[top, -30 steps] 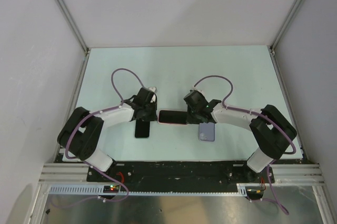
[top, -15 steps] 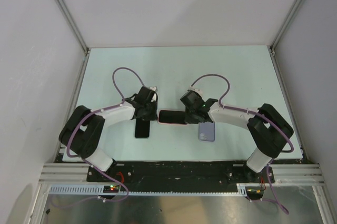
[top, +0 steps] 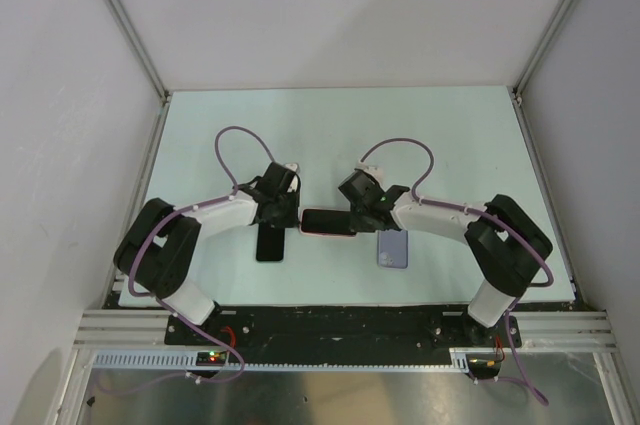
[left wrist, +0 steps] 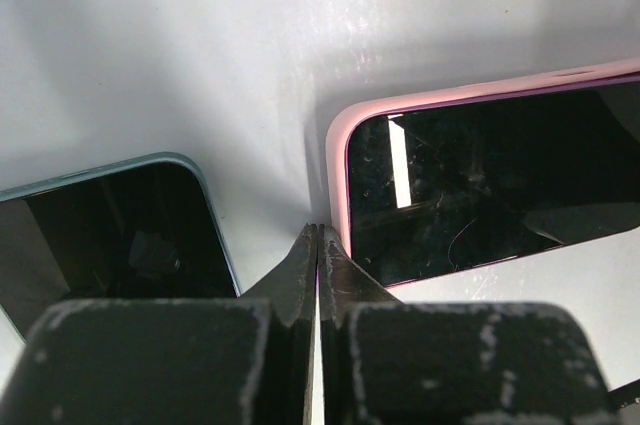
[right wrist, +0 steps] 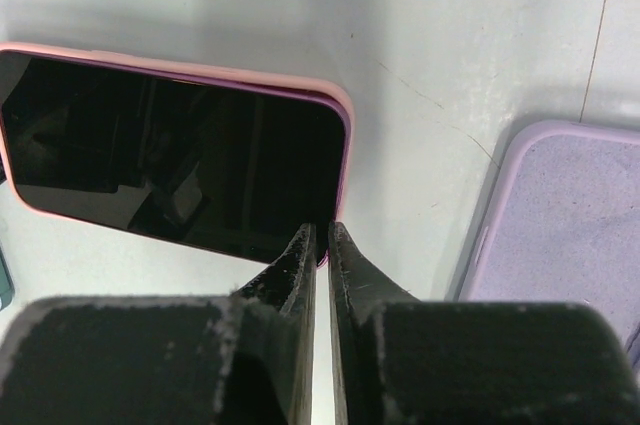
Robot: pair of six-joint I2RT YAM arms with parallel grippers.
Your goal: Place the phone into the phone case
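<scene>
Left pincer [left wrist: 317,243] is pinched shut, tips against the rounded corner of the matte pink case [left wrist: 336,170]. Right pincer [right wrist: 321,238], closed to a slit, touches a corner of the glossy black phone [right wrist: 180,165].

Phone case [right wrist: 200,70] pink, phone [right wrist: 180,165] black; second case [right wrist: 560,215] lilac.

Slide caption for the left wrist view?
Shut left gripper at the corner of the pink-cased phone, dark teal-edged phone beside it.
</scene>
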